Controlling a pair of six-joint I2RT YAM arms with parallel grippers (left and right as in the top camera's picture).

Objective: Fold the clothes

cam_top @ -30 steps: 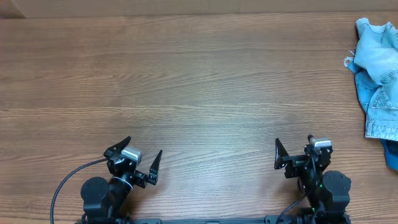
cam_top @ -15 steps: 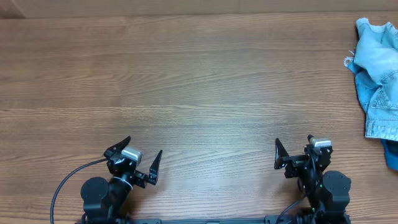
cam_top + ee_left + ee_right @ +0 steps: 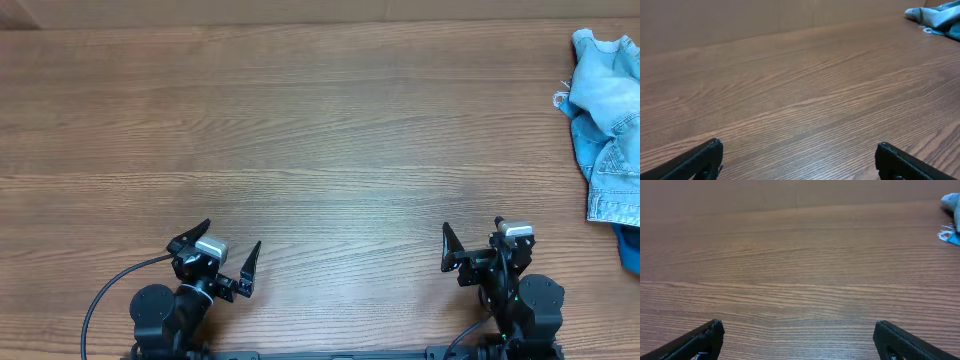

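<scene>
- Brown wood-grain worktop [image 3: 320,130]: its far edge runs along the top of the overhead view, level with the top of the heap.
- Pale blue crumpled denim clothes [image 3: 605,120]: a heap lying at the worktop's right edge, cut off by the frame; a darker blue piece [image 3: 630,250] lies at its near end.
- Left fingers [image 3: 250,262]: spread wide, holding nothing, at the near edge, well apart from the heap, which lies far to their right.
- Right fingers [image 3: 448,243]: likewise spread wide and holding nothing, nearer the heap yet apart from it.
- A broad stretch of wood separates both pairs of fingers from the heap.
</scene>
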